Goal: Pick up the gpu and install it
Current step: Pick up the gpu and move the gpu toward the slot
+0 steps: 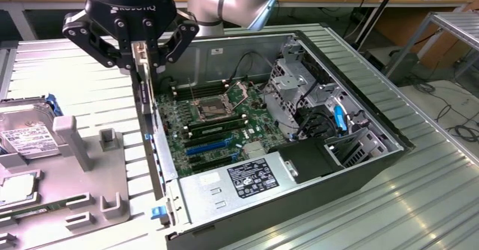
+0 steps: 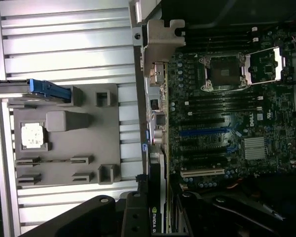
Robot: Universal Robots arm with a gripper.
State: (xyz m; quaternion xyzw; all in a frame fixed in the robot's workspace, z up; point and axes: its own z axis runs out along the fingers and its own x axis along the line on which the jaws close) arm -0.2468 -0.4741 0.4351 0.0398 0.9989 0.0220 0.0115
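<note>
1 gripper (image 1: 142, 59), black, upper left of the exterior view, jaws partway closed and clamped on 1 gpu (image 1: 148, 128). The gpu hangs edge-on and close to upright below the jaws, running down along the wall of the case (image 1: 351, 87) on the exterior view's left, just beside the edge of the motherboard (image 1: 224, 121). Cannot tell if its lower end touches the case.

In the wrist view the gripper (image 2: 145, 217) pinches the gpu (image 2: 156, 197) by its dark face; the silver bracket end points away from the camera and lines up with the motherboard (image 2: 217, 128) edge.

1 case, open, lying on the slatted metal surface (image 1: 419, 194). 1 power supply (image 1: 239, 183) at its near end.

1 grey tray (image 1: 97, 166) at lower left of the exterior view, just beside the case. 1 hard drive (image 1: 22, 135) and 1 chip (image 1: 15, 188) sit on it, well apart from the gripper.
</note>
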